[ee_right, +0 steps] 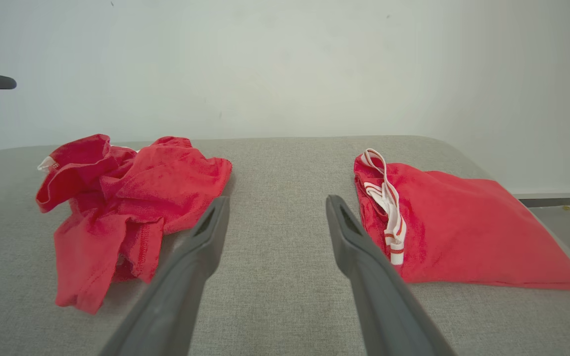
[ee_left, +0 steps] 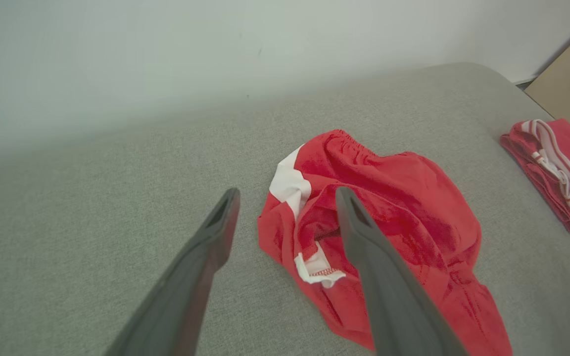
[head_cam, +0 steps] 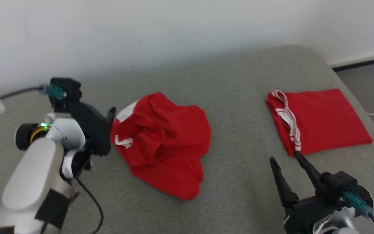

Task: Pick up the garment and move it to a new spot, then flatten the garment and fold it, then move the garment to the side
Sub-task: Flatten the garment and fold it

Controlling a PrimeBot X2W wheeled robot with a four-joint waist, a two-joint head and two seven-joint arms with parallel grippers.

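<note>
The left pincer point(ee_left: 287, 197) is spread wide with nothing between its fingers. It sits at the left edge of the crumpled red garment point(head_cam: 164, 143), close by the white patch on that edge. In the left wrist view one finger point(ee_left: 364, 237) crosses in front of the red cloth, but whether it touches cannot be told.

The right pincer point(head_cam: 285, 158) is also spread and empty, with its tips pointing away from the robot. It is over bare fabric between the two red pieces, just short of the near left corner of the folded red garment point(head_cam: 323, 120).

The crumpled garment lies in a loose heap near the middle of the padded grey surface point(head_cam: 239, 97), with white trim showing along its left side. The folded one lies flat well to its right, near the rounded far corner of the surface, its white-striped band along the left edge. A pale wall point(head_cam: 174, 29) stands behind, and a dark cable point(head_cam: 18, 92) trails in from the left.
</note>
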